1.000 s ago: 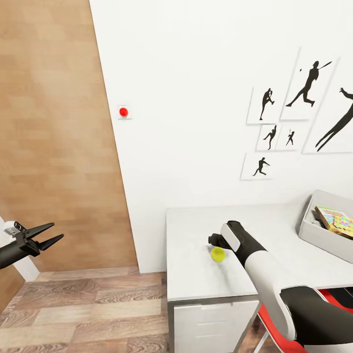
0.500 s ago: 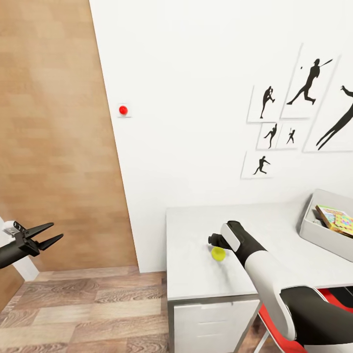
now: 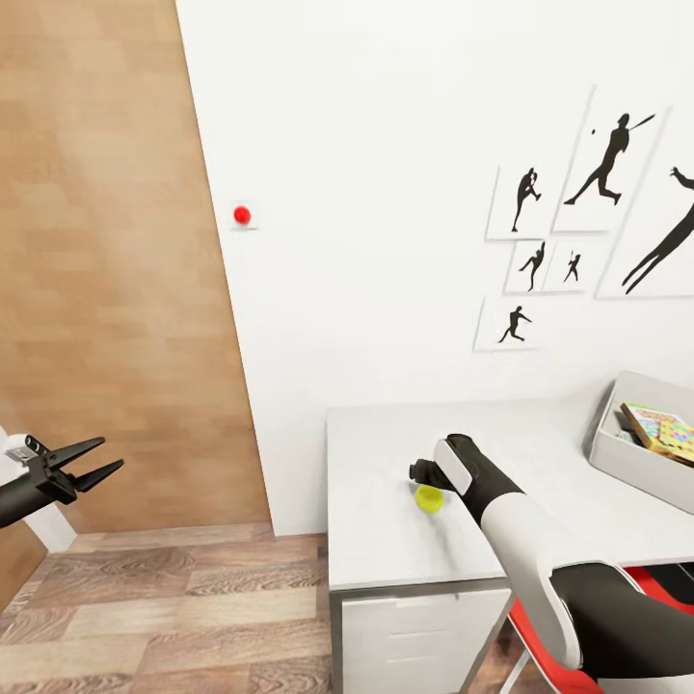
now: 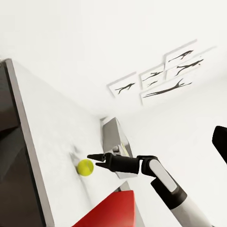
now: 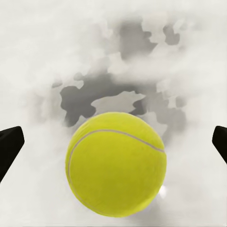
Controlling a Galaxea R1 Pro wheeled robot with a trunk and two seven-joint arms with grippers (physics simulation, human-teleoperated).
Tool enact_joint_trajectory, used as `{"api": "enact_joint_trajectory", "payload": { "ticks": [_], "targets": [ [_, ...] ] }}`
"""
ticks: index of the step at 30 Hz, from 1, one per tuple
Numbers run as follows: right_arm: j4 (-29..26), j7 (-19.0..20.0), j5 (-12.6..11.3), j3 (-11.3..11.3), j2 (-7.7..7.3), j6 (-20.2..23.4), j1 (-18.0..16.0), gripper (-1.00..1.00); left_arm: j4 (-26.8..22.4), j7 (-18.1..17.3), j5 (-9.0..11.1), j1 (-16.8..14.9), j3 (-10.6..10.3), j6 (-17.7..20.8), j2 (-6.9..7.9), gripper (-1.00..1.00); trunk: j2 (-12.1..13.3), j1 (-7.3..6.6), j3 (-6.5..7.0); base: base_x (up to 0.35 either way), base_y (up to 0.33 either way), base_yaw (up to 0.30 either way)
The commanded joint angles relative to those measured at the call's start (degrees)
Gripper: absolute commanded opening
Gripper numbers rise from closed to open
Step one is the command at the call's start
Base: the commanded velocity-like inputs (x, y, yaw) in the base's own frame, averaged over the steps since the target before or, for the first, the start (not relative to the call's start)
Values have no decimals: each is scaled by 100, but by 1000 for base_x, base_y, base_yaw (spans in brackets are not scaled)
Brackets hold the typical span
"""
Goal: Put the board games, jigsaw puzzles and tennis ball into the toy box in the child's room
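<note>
Currently, the right tool is held spread wide over the tennis ball, which lies on the white bench between its fingertips, ungripped. If closed off-centre, the ball could be nudged and rolled off the bench edge. The left tool is parted, empty. No writing can be read.

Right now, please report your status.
Right gripper open, fingers either side of tennis ball on table. Left gripper open, idle. Toy box unobstructed.
</note>
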Motion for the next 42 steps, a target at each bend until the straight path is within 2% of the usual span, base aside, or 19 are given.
{"api": "enact_joint_trajectory", "payload": {
  "ticks": [1, 8, 12, 19, 42],
  "targets": [
    [-7, -50, -60, 41, -4, 18, -4, 100, 0, -26, -7, -4, 1, 60, 2, 100, -47, 23, -26, 0, 0, 0],
    [5, -50, -66, 45, -4, 21, -4, 100, 0, -23, -7, -4, 1, 67, -5, 100, -327, 177, -151, 0, 0, 0],
    [207, -50, -54, 45, -3, 18, -4, 100, 0, -23, -7, -4, 1, 67, -5, 100, -488, 265, -223, 0, 0, 0],
    [416, -50, -44, 43, 4, 13, -4, 100, 0, -30, -3, -4, 1, 75, -2, 100, -488, 265, -223, 0, 0, 0],
    [434, -50, -34, 43, 4, 8, -4, 100, 0, -24, -7, -4, 1, 68, -6, 100, -488, 265, -223, 0, 0, 0]
  ]
}}
